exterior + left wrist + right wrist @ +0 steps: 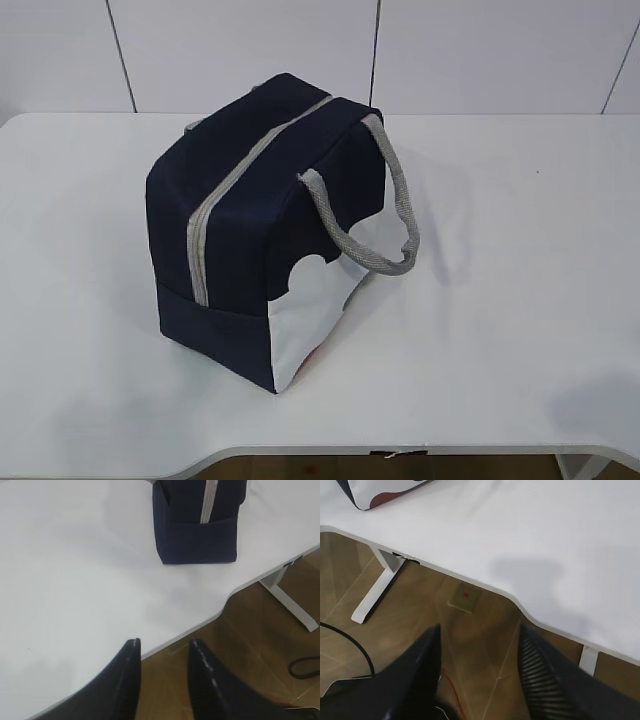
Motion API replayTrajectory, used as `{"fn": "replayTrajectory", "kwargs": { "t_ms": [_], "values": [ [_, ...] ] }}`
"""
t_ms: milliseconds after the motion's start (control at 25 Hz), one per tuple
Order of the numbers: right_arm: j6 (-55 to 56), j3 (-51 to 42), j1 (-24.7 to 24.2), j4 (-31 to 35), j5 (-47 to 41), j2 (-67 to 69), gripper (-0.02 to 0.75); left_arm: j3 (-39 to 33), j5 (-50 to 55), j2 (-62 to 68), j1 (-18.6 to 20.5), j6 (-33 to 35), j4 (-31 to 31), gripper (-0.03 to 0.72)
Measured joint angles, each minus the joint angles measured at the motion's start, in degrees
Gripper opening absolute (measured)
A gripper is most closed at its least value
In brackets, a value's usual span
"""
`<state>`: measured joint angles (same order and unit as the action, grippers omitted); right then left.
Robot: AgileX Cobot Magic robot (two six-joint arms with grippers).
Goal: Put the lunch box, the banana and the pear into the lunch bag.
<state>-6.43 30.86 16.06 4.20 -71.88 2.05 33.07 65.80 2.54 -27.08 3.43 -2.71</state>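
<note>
The navy lunch bag (265,225) with a white lower side panel and grey webbing handles stands on the white table (520,300), its grey zipper closed along the top. It also shows in the left wrist view (197,525), and one corner shows in the right wrist view (375,492). The lunch box, the banana and the pear are out of view. My left gripper (164,647) is open and empty over the table's front edge, well short of the bag. My right gripper (480,632) is open and empty above the floor, off the table's front edge.
The table's front edge has a curved cut-out (225,602). White table legs (372,595) stand below it. Black cables (305,667) lie on the wooden floor. A white panelled wall (250,50) stands behind the table.
</note>
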Motion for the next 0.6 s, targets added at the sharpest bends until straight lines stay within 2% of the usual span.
{"fn": "replayTrajectory", "kwargs": {
  "t_ms": [200,600],
  "values": [
    [-0.14,-1.31,0.00,-1.41,2.41,-2.96,0.401,-3.07,-1.40,-1.29,0.00,0.00,-0.34,0.243],
    [-0.18,-2.77,0.00,-1.63,5.38,-2.96,0.400,-3.10,-1.79,-1.29,0.00,0.00,2.31,0.241]
  ]
}}
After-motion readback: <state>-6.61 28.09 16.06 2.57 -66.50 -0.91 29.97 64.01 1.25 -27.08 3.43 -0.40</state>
